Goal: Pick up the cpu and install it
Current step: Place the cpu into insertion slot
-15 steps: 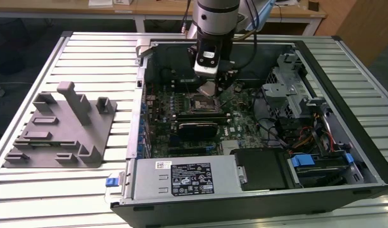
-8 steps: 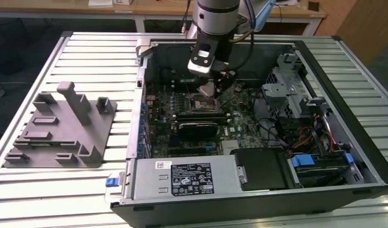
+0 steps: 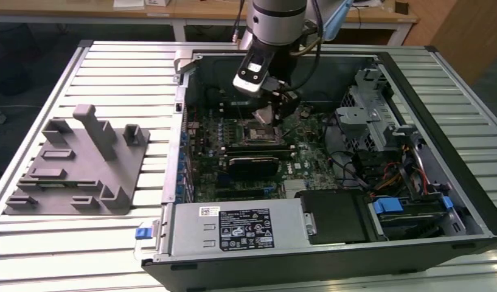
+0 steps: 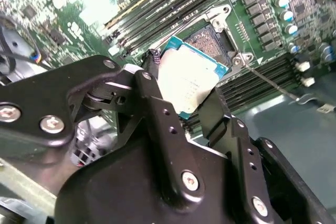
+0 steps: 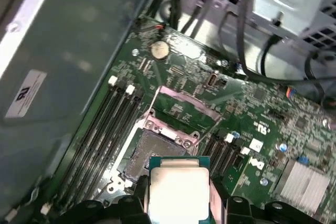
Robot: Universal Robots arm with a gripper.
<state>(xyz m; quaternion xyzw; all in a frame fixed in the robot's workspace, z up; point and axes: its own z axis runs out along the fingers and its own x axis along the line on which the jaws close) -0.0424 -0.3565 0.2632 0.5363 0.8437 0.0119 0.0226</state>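
The cpu (image 4: 191, 85), a silver-topped square chip with a thin teal rim, is pinched by its edges between my black fingers (image 4: 152, 103). My gripper (image 4: 184, 95) is shut on it. In the first wrist view the cpu (image 5: 178, 190) hangs just above and slightly off the open socket (image 5: 152, 150), whose metal load plate (image 5: 189, 103) is swung up. In the exterior view my gripper (image 3: 269, 112) reaches down into the open computer case (image 3: 183, 91), with the cpu (image 3: 264, 114) tilted a little above the socket (image 3: 252, 132) on the motherboard.
Memory slots (image 5: 110, 124) run beside the socket and a silver heatsink (image 5: 304, 182) sits nearby. Cables and a drive cage (image 3: 374, 115) crowd the case at the exterior view's right, and a power supply (image 3: 236, 228) fills the front. A grey fixture (image 3: 78, 164) stands outside on the slatted table.
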